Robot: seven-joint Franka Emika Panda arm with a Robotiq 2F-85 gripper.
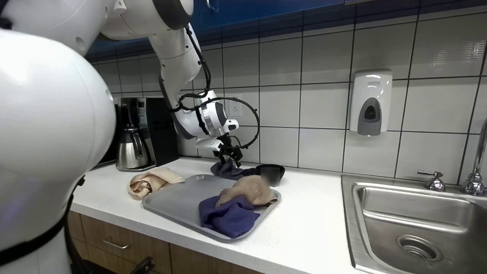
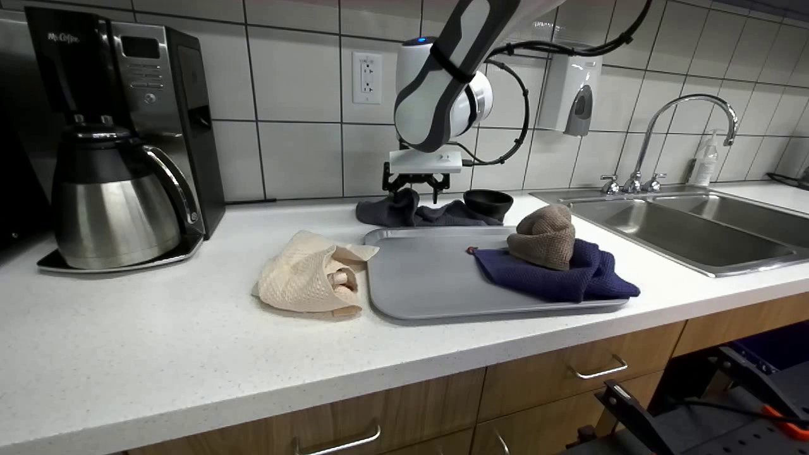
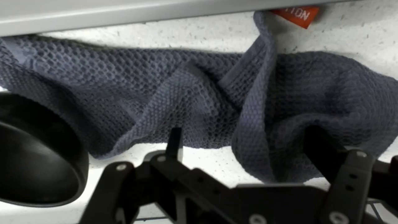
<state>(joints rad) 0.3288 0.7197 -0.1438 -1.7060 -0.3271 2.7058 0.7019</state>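
Grey cloth (image 1: 232, 173) lies beyond the tray (image 1: 179, 201) on the surface's (image 1: 308, 228) far side in an exterior view. In an exterior view the fingers (image 2: 437, 184) point down over its left part; in the wrist view they stand wide, empty, presumably to clear the fold between (contact unclear).

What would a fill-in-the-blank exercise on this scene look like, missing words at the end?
The gripper is at the dark gray cloth, its jaws ____.
The bowl beside that cloth is ____ in color.
The brown cloth and the purple-blue cloth rest on a gray ____.
A white dispenser is mounted on the tiled ____.
Missing words: open; black; tray; wall.
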